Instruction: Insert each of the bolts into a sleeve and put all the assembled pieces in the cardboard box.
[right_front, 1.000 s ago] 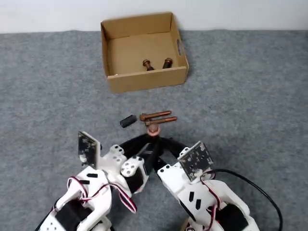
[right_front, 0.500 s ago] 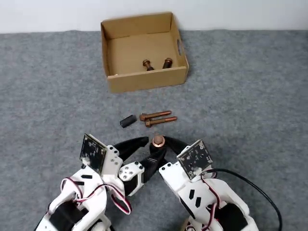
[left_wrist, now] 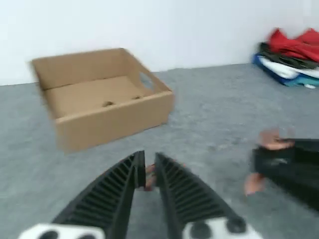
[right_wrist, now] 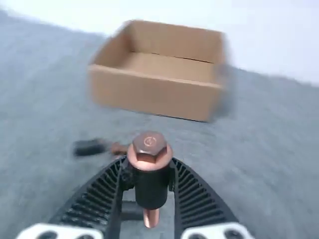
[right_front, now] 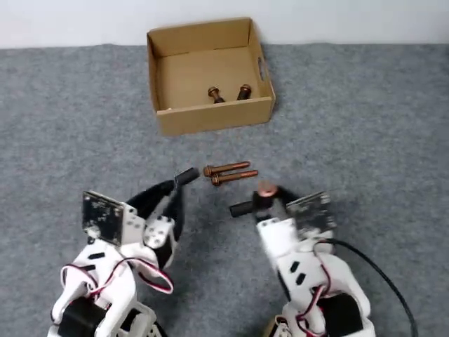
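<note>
My right gripper [right_front: 258, 202] [right_wrist: 148, 175] is shut on a black sleeve [right_wrist: 150, 187] with a copper bolt [right_front: 265, 188] [right_wrist: 148, 146] through it, held above the carpet to the right of two loose bolts [right_front: 230, 172]. A loose black sleeve [right_front: 186, 176] [right_wrist: 88, 147] lies just left of those bolts. My left gripper [right_front: 175, 188] [left_wrist: 149, 162] hangs well above the carpet, fingers drawn to a narrow slit with nothing between them. The cardboard box [right_front: 214, 116] [left_wrist: 107, 122] [right_wrist: 159, 97] stands at the back and holds two assembled pieces [right_front: 229, 93].
Grey carpet covers the whole table. A white wall runs behind the box. In the left wrist view a pile of red and blue cloth [left_wrist: 291, 55] lies far off to the side, and the right gripper [left_wrist: 289, 167] with its bolt shows close by.
The arms have drawn apart. The left gripper swung left, its fingers nearly shut. The right gripper carried the sleeved bolt to the right.
</note>
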